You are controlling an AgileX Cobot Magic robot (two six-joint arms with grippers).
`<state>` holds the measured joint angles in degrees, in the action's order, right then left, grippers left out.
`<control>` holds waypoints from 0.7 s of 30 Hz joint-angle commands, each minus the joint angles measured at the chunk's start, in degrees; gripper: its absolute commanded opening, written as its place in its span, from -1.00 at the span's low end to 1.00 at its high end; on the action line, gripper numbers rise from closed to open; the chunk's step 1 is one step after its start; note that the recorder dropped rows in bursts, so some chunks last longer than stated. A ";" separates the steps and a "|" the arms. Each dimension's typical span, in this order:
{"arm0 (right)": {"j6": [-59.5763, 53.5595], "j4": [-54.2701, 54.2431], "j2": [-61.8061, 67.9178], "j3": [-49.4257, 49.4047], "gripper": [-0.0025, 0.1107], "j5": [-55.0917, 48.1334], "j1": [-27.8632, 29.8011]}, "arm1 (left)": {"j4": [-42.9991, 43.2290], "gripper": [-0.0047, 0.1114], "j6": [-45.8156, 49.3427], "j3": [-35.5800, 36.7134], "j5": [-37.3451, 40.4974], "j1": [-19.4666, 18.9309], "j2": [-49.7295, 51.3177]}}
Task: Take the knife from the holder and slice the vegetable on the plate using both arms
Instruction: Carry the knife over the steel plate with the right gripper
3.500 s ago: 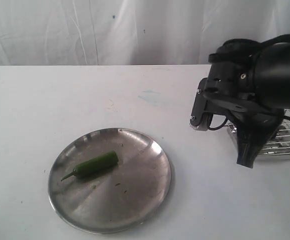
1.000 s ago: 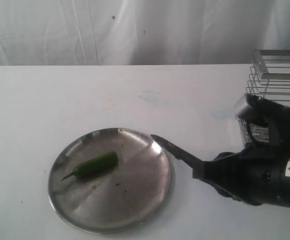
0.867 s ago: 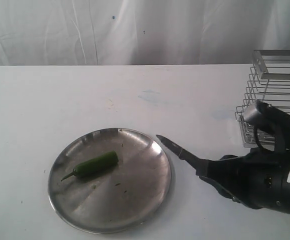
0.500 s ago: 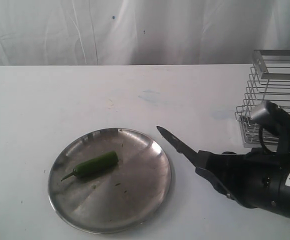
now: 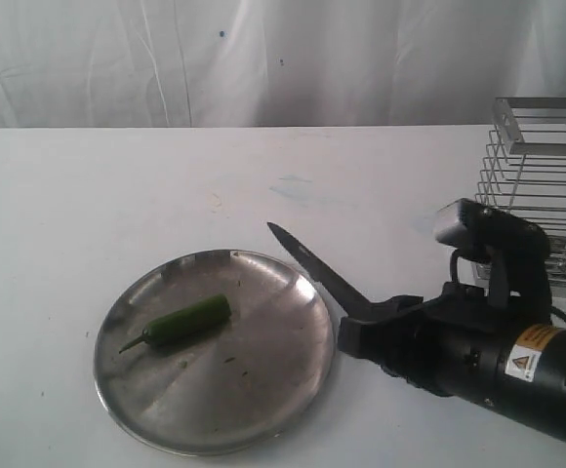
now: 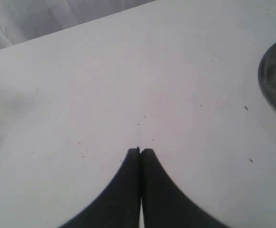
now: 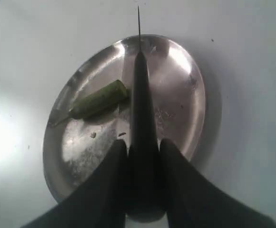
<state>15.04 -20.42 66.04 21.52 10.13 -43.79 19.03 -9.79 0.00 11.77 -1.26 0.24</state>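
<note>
1. The knife (image 5: 314, 270) is sitting in the right gripper (image 5: 361, 333), its handle clamped between the two fingers; the dark blade is sticking out and pointing toward about 10 o'clock in the exterior view, with its tip hanging above the table just past the plate's far-right rim.
2. In the right wrist view the knife (image 7: 140, 118) is running straight out from between the fingers (image 7: 116, 171), over the plate (image 7: 181, 80), and the thin tip is reaching past the rim.
3. The pepper (image 5: 181, 321) is lying on the plate (image 5: 263, 409), up and left of the plate's centre at about 10 to 11 o'clock, its stem end pointing toward 8 o'clock. It is lying apart from the blade; in the right wrist view the pepper (image 7: 97, 101) is showing just beside the blade, though I cannot tell how high the blade is hanging above it.
4. The wire rack (image 5: 542, 185) is standing at about 3 o'clock from the plate, at the right edge of the exterior view, behind the right arm (image 5: 498, 366), which is carrying an orange-white label.
5. The left gripper (image 6: 140, 151) is hovering over bare white table (image 6: 104, 85) with its fingers pressed together and holding nothing; a sliver of the plate's rim (image 6: 271, 80) is showing at the edge of that view.
</note>
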 commanded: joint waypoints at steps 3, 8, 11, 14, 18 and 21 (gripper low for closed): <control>0.00 7.41 1.13 0.49 -0.96 -6.90 -0.17 | 0.30 -0.92 -0.05 0.00 -0.20 0.40 -0.24; -3.89 8.09 1.51 3.87 -0.96 -14.44 -0.17 | 0.30 -0.92 -0.05 0.00 -0.20 0.40 -0.24; -1.24 6.44 1.51 4.29 -0.96 -9.23 -0.17 | 0.30 -0.92 -0.05 0.00 -0.20 0.40 -0.24; 4.54 5.64 1.51 4.29 -0.96 -5.84 -0.17 | 0.30 -0.92 -0.05 0.00 -0.20 0.40 -0.24; 7.49 5.64 1.51 3.59 -0.96 -6.38 -0.17 | 0.30 -0.92 -0.05 0.00 -0.20 0.40 -0.24; 12.72 4.03 1.51 1.30 -0.96 -4.06 -0.17 | 0.30 -0.92 -0.05 0.00 -0.20 0.40 -0.24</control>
<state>23.31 -15.11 67.62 24.60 3.50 -43.92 19.03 -9.79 0.00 11.77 -1.26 0.24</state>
